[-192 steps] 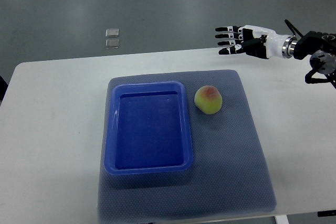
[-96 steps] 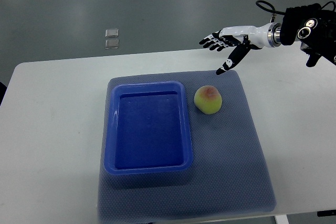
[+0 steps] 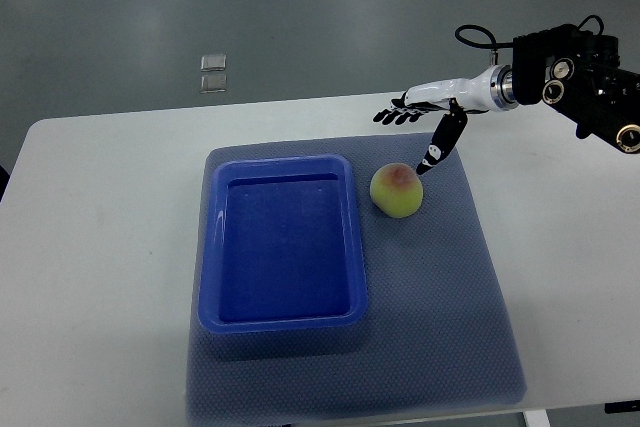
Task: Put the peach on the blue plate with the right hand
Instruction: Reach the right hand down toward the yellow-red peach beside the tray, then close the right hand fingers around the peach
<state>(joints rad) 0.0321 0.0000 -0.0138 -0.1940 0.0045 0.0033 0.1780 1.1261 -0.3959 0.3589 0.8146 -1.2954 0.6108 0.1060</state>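
Peach (image 3: 397, 190) sits on the grey mat (image 3: 440, 287) just right of the blue plate (image 3: 283, 319), not yet picked up; right hand (image 3: 425, 117) hovers just above and behind it, fingers spread and empty, thumb tip pointing down near the peach's top right. Peach looks round, light and smooth, probably firm but liable to roll or slip, so best wrap the fingers around its widest middle from above, thumb opposite, with moderate squeeze. Left hand out of view.
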